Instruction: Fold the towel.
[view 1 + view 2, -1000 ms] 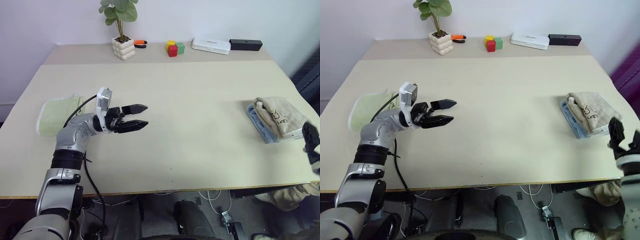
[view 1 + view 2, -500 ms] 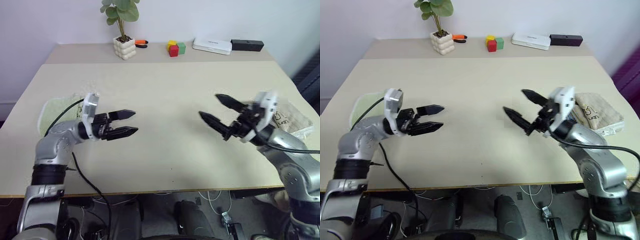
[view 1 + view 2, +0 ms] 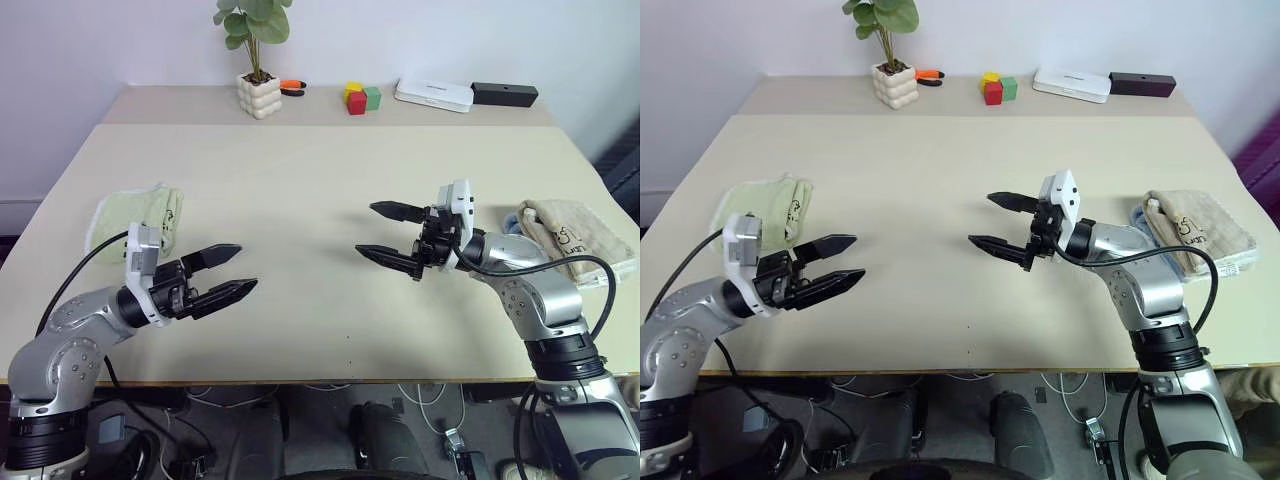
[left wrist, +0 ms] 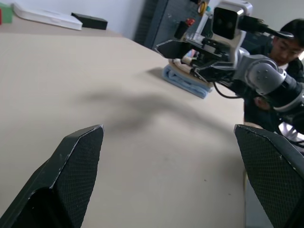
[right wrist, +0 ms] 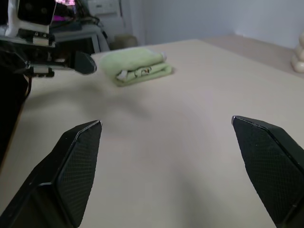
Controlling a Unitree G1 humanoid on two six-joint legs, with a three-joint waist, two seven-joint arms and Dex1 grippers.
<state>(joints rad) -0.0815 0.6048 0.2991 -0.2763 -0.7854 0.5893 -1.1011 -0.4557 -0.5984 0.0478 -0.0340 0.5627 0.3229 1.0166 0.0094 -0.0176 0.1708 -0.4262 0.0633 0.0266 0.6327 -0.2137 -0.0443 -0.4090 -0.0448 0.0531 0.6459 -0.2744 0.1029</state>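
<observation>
The beige towel (image 3: 572,232) lies folded at the table's far right, on top of a light blue towel (image 3: 520,222). My right gripper (image 3: 365,228) hovers open over the table's middle, pointing left, with the towel behind its wrist. My left gripper (image 3: 248,266) hovers open near the front left, pointing right at the other one. Both are empty. In the left wrist view my open left gripper (image 4: 167,127) faces the right gripper (image 4: 178,50) and the blue towel (image 4: 187,80). In the right wrist view my open right gripper (image 5: 165,121) faces the left gripper (image 5: 83,61).
A pale green folded towel (image 3: 140,215) lies at the left. Along the back stand a potted plant (image 3: 258,92), coloured blocks (image 3: 361,97), a white box (image 3: 433,94) and a black box (image 3: 505,94). A person (image 4: 285,47) sits beyond the table's right end.
My right arm has swung in from the table's right edge to the middle and turned to point left. My left gripper has drawn back toward the front left. Both stayed open.
</observation>
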